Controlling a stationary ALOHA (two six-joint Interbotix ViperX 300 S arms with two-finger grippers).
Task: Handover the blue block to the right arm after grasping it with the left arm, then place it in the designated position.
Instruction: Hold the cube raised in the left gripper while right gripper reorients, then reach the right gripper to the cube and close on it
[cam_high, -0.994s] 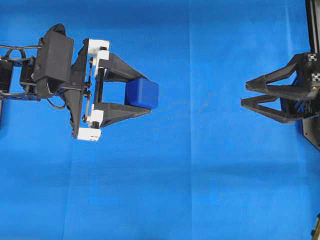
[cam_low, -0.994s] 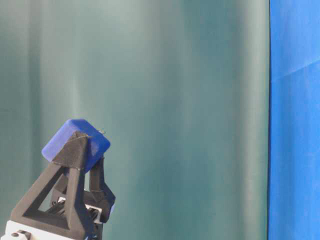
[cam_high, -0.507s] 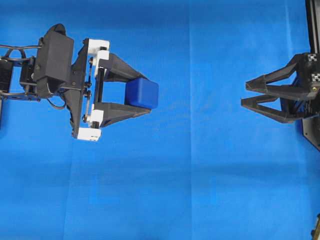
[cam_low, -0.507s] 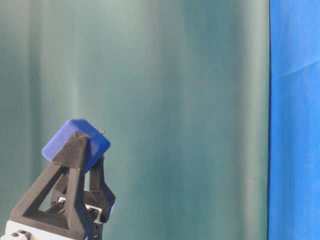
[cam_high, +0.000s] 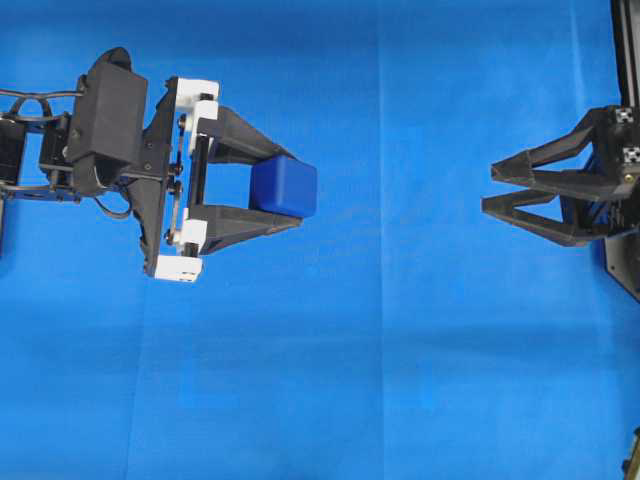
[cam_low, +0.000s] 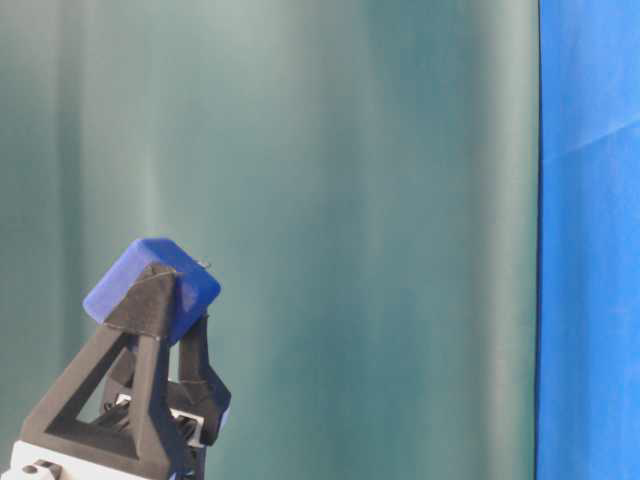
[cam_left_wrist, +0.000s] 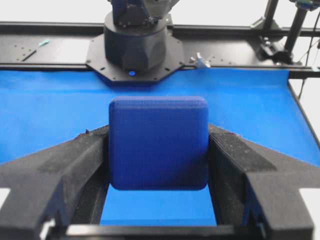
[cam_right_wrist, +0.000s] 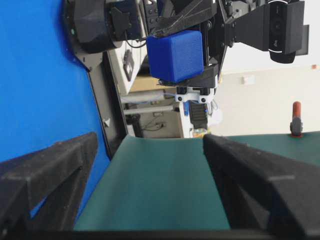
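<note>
The blue block (cam_high: 284, 187) is clamped between the two black fingers of my left gripper (cam_high: 292, 186), held in the air above the blue cloth at the left. Seen from the left wrist, the block (cam_left_wrist: 158, 142) fills the gap between both fingers (cam_left_wrist: 80, 160). At table level the block (cam_low: 150, 285) sits tilted at the fingertips. My right gripper (cam_high: 490, 188) stands open at the far right, turned on its side, fingertips pointing left towards the block with a wide gap between them. In the right wrist view the block (cam_right_wrist: 175, 55) shows far ahead, nothing between those fingers (cam_right_wrist: 50, 165).
Blue cloth (cam_high: 380, 350) covers the table. A green backdrop (cam_low: 350, 200) stands behind at table level. The right arm's black base (cam_left_wrist: 135, 45) sits at the cloth's far edge in the left wrist view.
</note>
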